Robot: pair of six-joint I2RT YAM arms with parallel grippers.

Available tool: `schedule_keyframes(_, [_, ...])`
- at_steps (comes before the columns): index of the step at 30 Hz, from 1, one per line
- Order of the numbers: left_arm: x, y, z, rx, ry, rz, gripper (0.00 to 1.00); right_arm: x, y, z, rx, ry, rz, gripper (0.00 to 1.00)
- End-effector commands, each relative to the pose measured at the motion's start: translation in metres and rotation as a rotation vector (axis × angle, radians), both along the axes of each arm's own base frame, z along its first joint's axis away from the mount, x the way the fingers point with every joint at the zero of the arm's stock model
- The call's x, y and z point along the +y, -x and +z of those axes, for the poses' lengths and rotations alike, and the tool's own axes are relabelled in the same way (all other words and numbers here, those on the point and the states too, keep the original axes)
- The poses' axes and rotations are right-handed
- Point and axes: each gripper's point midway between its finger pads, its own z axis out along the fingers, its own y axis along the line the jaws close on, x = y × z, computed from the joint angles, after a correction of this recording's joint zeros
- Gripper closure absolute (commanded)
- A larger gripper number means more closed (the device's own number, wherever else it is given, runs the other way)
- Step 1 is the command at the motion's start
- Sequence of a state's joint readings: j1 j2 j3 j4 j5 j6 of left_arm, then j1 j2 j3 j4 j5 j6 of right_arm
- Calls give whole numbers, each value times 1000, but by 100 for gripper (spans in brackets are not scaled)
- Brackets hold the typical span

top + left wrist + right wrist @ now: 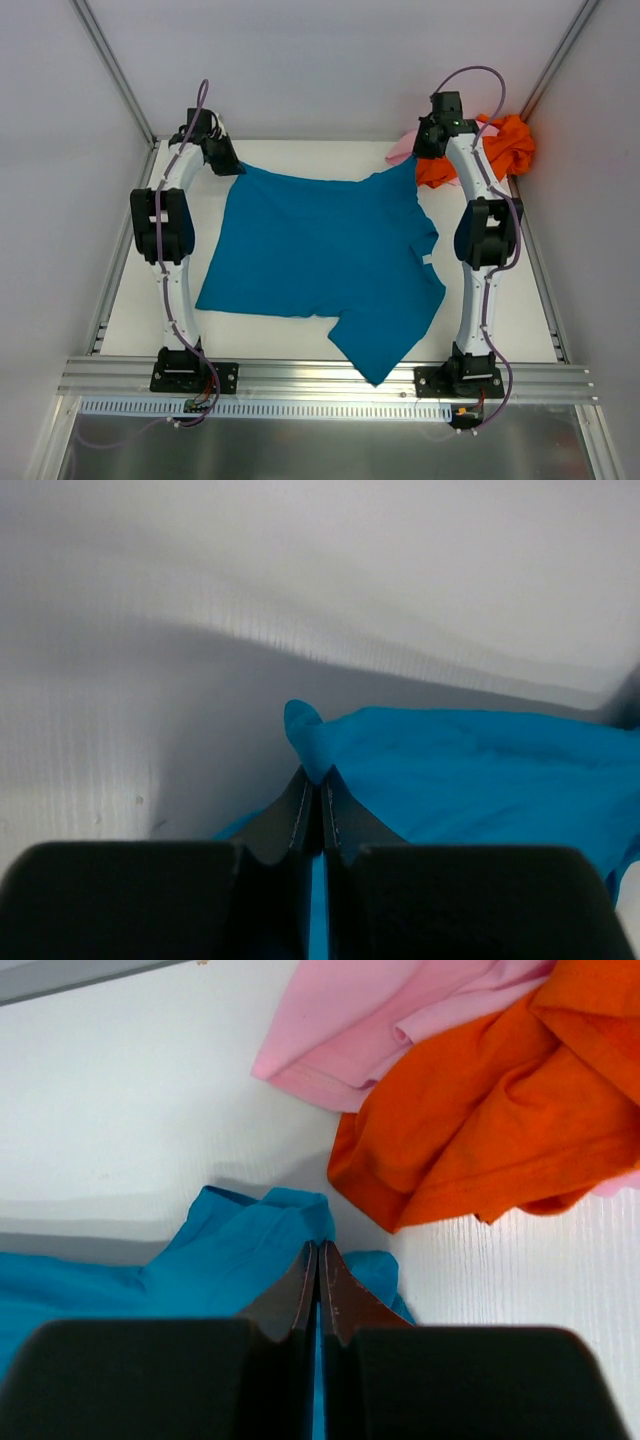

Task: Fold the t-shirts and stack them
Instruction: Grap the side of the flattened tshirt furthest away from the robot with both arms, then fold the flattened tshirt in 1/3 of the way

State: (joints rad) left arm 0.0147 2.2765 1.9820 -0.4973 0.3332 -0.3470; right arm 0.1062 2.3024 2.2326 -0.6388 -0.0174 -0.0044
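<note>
Table [270,335]: the teal-blue t-shirt [320,250] lies spread across the middle. Its far edge is lifted and stretched between your two arms, and one near corner reaches over the metal rail [300,372] at the near edge. The small white neck tag [427,259] sits on the shirt's right side, close to the right arm.

Far right corner of the table: the orange t-shirt [500,1130] is crumpled in a heap with the pink t-shirt [380,1020] partly under and behind it. The two are touching. Neither is folded.

Left gripper [312,775]: your jaws are pressed together on a bunched corner of the teal-blue t-shirt at the far left of the table. A small nub of cloth pokes out just past the fingertips.

Right gripper [318,1250]: jaws pinched tight on the opposite far corner of the same shirt, just beside the hem of the orange t-shirt but apart from it.

View notes:
- Only the top view gives you the whole shirt outline, the tag and the overhang at the rail.
- Only the wrist views show cloth actually caught between the fingers. From above, you just see the fingertips meeting the shirt's corners.
- The right wrist view shows the pink and orange hems clearly. From above, the pink is a sliver behind the right wrist.
- The left wrist view shows neither the pink nor the orange t-shirt.
</note>
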Motion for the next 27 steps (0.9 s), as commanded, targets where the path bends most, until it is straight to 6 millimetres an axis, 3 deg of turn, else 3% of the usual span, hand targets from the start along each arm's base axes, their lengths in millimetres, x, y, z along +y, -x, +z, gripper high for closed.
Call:
schedule_keyframes(1, [5, 8, 41, -75, -1, -20, 100, 1, 17, 44, -57, 0, 22, 100])
schedule_keyframes(2, [3, 14, 37, -61, 2, -23, 100, 2, 21, 53, -69, -3, 25, 100])
schedule_keyframes(7, [-1, 31, 43, -58, 17, -39, 100, 8, 49, 48, -22, 0, 47, 100])
schedule_keyframes(9, [-1, 36, 45, -63, 18, -44, 100, 10, 60, 56, -29, 2, 54, 100])
schedule_keyframes(10, [-2, 41, 46, -58, 18, -44, 100, 11, 68, 47, -1, 6, 58, 100])
schedule_keyframes(12, [-2, 46, 52, -69, 20, -48, 100, 12, 80, 57, -14, 9, 66, 100])
schedule_keyframes(13, [-3, 51, 49, -58, 23, -48, 100, 12, 88, 49, 10, 14, 69, 100])
schedule_keyframes(15, [-4, 55, 53, -68, 30, -51, 100, 14, 99, 56, 1, 15, 74, 99])
schedule_keyframes(16, [-5, 59, 51, -59, 33, -50, 100, 13, 107, 49, 23, 19, 75, 100])
schedule_keyframes(19, [-7, 65, 54, -63, 38, -55, 100, 14, 122, 55, 22, 16, 78, 100])
schedule_keyframes(27, [-10, 83, 58, -65, 52, -59, 100, 10, 169, 46, 84, 26, 90, 100])
